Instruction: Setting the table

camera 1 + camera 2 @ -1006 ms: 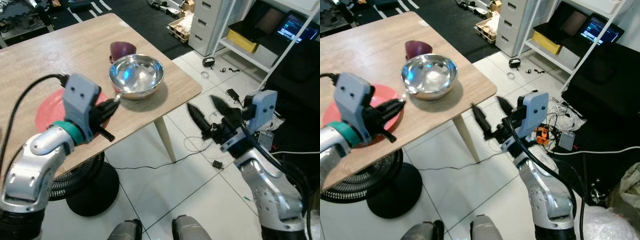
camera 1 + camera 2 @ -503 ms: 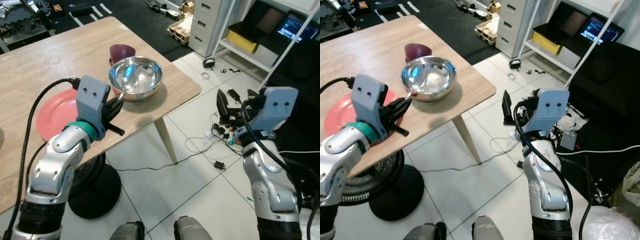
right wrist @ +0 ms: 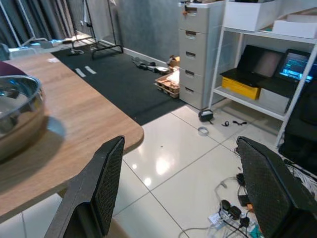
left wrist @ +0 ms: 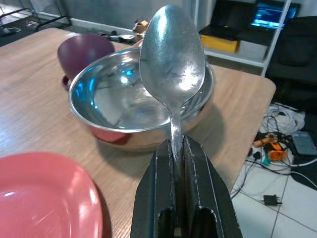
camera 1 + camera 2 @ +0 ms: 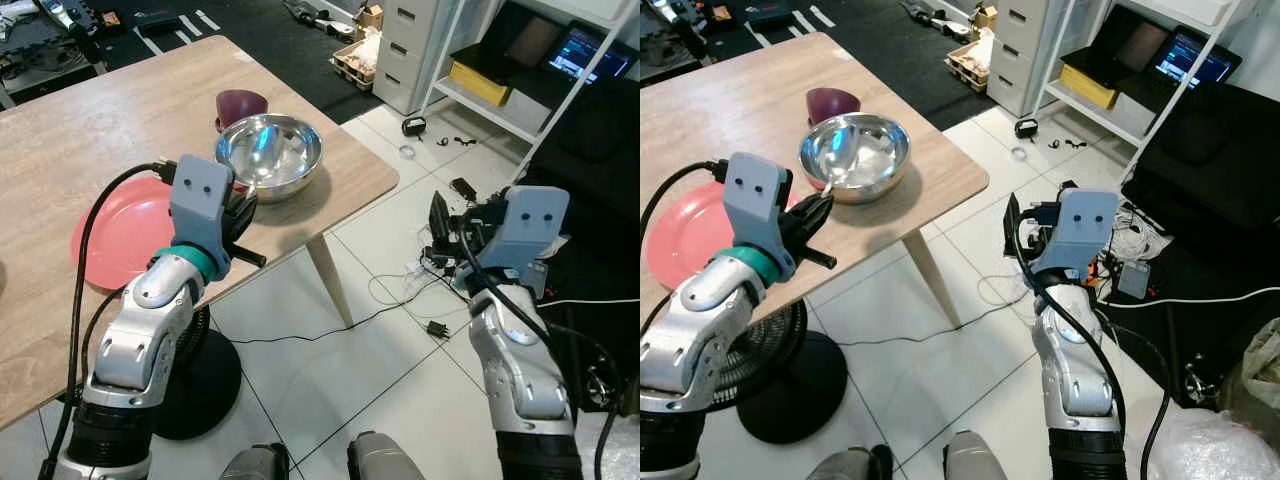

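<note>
The left gripper [image 4: 179,163] — clamped on the spoon [image 4: 173,59] — has moved slightly nearer the steel bowl [image 5: 268,152]; the spread-wide right gripper [image 3: 183,193] has swung aside, so placing seems next.

On your surface [image 5: 90,130], the bowl [image 5: 269,153] sits near the right corner, the cup [image 5: 238,104] just behind it, the plate [image 5: 125,230] to its left. Your left pincer [image 4: 177,148] holds the spoon [image 4: 172,59] before the bowl.
</note>
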Tool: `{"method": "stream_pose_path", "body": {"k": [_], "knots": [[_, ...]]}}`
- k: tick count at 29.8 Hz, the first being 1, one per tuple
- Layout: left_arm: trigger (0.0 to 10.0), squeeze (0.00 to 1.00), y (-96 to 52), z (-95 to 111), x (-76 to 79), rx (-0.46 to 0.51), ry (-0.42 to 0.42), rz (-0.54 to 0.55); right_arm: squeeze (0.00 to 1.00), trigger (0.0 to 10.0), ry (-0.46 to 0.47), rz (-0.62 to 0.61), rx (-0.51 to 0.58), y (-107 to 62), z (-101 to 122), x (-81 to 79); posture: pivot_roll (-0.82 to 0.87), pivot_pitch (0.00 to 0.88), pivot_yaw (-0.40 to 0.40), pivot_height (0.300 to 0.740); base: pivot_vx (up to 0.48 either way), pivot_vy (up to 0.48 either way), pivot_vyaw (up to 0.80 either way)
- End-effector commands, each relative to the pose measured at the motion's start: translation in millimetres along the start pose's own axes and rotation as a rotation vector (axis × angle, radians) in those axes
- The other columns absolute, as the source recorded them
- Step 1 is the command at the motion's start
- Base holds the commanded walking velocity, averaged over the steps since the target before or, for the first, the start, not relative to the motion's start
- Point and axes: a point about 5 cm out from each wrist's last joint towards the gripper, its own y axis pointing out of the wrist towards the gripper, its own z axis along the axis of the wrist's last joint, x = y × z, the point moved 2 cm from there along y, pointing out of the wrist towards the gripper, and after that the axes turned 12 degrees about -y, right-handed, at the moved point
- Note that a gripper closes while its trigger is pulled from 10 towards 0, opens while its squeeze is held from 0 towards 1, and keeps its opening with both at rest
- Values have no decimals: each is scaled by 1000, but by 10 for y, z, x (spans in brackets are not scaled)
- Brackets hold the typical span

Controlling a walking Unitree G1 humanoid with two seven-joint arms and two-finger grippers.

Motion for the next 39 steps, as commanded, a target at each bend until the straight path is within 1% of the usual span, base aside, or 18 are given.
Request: {"method": "stream_pose_path", "body": {"k": [1,16,39], "knots": [[10000,0,-6,-47,-31,-11,9,22,0,10000,1,-4,-9,-8,-31,-9,-161,0,90,740,0,0,0],[10000,0,34,-45,-31,-7,5,57,0,10000,4,-22,-24,-8,-91,-31,-153,0,89,740,0,0,0],[10000,0,77,-33,-35,-2,17,60,0,10000,16,-20,-38,-10,-123,-48,-154,0,87,740,0,0,-800]]}}
